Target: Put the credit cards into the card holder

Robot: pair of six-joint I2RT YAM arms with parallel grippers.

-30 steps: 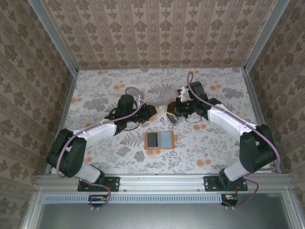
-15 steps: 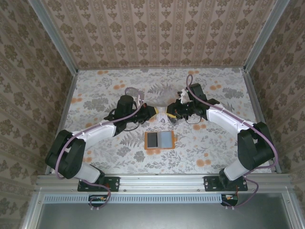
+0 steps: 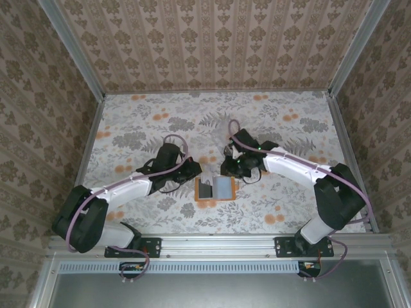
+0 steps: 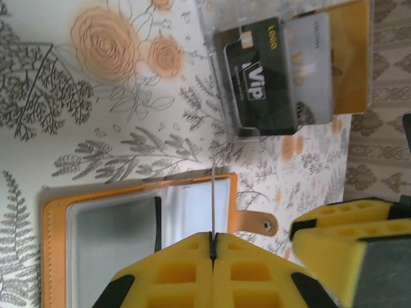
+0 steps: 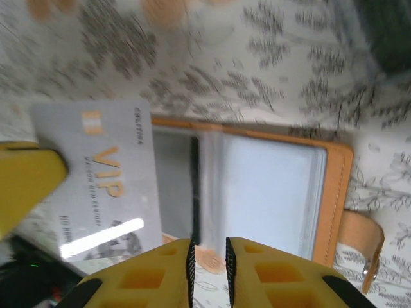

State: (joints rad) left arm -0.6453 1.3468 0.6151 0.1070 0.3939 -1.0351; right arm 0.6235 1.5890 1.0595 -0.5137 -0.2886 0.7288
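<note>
A: What are the left fingers [image 4: 207, 251] doing?

B: They are pressed tight together on a thin grey card [image 5: 106, 186]. In the left wrist view it shows edge-on, as a hairline rising from the seam between the yellow, ribbed pads. From the right wrist it is a flat, glossy rectangle with gold lettering, hanging over the left end of the card holder [image 5: 337, 192].

A: And the right fingers [image 5: 191, 258]?

B: They are parted by a narrow slit with nothing in it, hovering above the holder's near edge.

A: Where is the holder?

B: It lies open and flat on the flower-printed surface [image 3: 141, 122], between the two arms. It has an orange, leather-like rim, two clear shiny pockets side by side, and one rounded strap [image 5: 359, 237] sticking out at the end. The left pocket looks darker, perhaps from a card inside, but the blur keeps me from being sure.

A: How many cards in all?

B: I count four for certain. One is the held grey card. The other three stand in a clear hard plastic box [image 4: 218, 38] beyond the holder: a black card [image 4: 260, 77], a pale card [image 4: 314, 58] and a yellow card [image 4: 352, 58], overlapping one behind another.
</note>
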